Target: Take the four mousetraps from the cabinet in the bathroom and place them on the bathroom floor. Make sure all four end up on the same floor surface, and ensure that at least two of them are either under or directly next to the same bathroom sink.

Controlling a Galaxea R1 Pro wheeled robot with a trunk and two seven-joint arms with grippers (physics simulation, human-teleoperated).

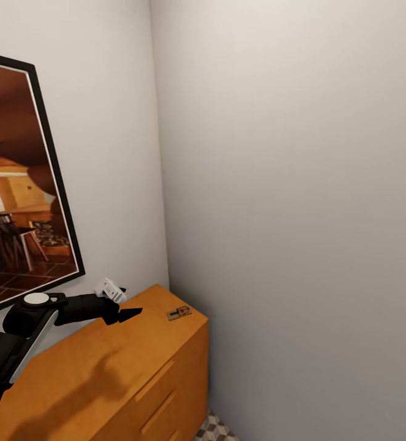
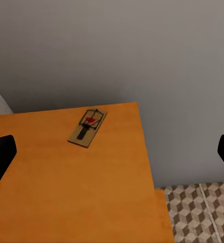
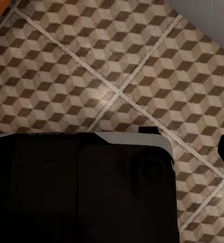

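1. The left arm [image 1: 19, 343] reaches forward from the near left, forearm roughly level.
2. The left gripper [image 1: 124, 306] points to the far right, its dark fingers [image 2: 1, 152] spread wide apart, holding nothing.

The left arm [image 1: 19, 343] is glossy black with a pale grey side strip and a round white cap at one joint. Just behind the left hand [image 1: 124, 306] sits a small white block; its fingers [image 1: 129, 315] are black, tapered wedges. A black, white-edged body panel [image 3: 81, 187] is rounded at its corner.
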